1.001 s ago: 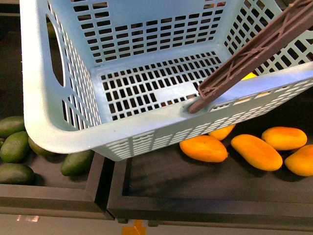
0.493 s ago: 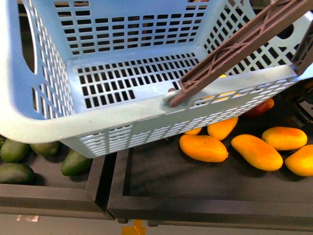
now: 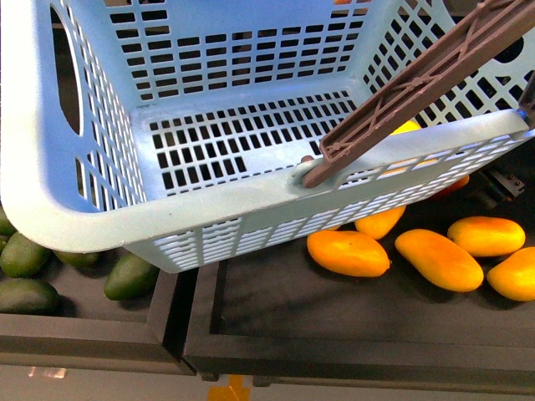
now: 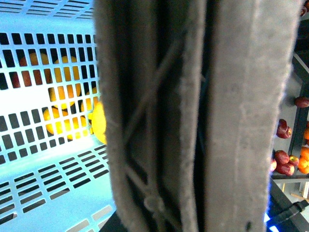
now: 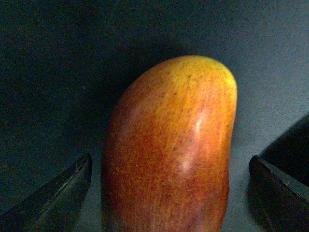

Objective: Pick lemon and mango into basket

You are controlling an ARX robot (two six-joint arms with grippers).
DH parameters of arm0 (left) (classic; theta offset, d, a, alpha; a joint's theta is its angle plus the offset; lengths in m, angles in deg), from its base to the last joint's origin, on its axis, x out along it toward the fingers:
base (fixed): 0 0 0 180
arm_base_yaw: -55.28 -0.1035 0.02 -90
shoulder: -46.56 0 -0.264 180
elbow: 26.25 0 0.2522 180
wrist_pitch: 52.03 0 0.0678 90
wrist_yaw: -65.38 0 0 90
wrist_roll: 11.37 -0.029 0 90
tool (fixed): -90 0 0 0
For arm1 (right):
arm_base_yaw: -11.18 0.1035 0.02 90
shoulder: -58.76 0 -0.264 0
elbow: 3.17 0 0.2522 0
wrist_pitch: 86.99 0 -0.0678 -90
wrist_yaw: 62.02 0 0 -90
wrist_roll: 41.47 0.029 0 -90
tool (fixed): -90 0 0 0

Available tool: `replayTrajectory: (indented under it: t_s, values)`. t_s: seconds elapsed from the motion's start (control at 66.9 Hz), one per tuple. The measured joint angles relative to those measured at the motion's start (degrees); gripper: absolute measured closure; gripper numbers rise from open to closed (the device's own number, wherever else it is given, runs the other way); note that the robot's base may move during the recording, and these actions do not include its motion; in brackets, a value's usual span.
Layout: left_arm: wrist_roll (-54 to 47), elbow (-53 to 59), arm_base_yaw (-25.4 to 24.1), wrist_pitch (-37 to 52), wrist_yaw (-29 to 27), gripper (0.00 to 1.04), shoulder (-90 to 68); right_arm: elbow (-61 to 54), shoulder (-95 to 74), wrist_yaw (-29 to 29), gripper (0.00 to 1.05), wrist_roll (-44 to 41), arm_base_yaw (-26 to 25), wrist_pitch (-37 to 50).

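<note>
**Basket drifts back right, mango's up next**

The basket [image 3: 167, 213] hangs above the surface by its handle [image 3: 418, 83] and has swung back right since half a second ago, hiding most of the mango [image 5: 169, 145] from the front. The lemon [image 3: 408, 128] looks to be already inside. The right end effector [image 5: 170, 159] is spread either side of the mango, not touching it. Left end effector: can't tell, the handle blocks its camera.

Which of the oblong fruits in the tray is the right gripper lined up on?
The mango, the only red-skinned one, shading to yellow at its end; it sits between the right gripper's open fingers. The orange-yellow fruits lack red.
</note>
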Motion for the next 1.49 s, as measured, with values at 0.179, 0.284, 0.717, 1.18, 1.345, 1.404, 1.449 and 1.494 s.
replayTrajectory:
  t_s: [0.179,0.284,0.717,1.18,1.345,1.404,1.449,1.494]
  values:
    - [-0.2,0.0,0.0,0.0,-0.11,0.9,0.0,5.95,-3.78,0.39,0.09,0.02,0.52,-2.82]
    - [-0.2,0.0,0.0,0.0,-0.13,0.9,0.0,6.88,-4.04,0.72,0.13,0.07,0.55,-3.39]
    - [-0.15,0.0,0.0,0.0,0.13,0.9,0.0,-12.66,7.56,-3.34,0.42,-3.39,-3.54,11.15]
    - [0.07,0.0,0.02,0.0,0.04,0.9,0.0,-42.69,44.92,-9.18,0.42,-10.49,-13.66,25.55]
    - [0.11,0.0,0.02,0.0,0.35,0.9,0.0,-49.59,60.7,-13.18,0.42,-10.64,-10.29,26.43]
    - [0.15,0.0,0.02,0.0,0.46,0.9,0.0,-50.97,64.83,-13.2,0.42,-10.64,-7.85,26.49]
    - [0.13,0.0,0.02,0.0,0.44,0.9,0.0,-51.69,67.08,-12.83,0.42,-10.64,-6.12,26.56]
    - [0.13,0.0,0.02,0.0,0.39,0.9,0.0,-52.28,68.96,-12.28,0.42,-10.73,-4.24,26.69]
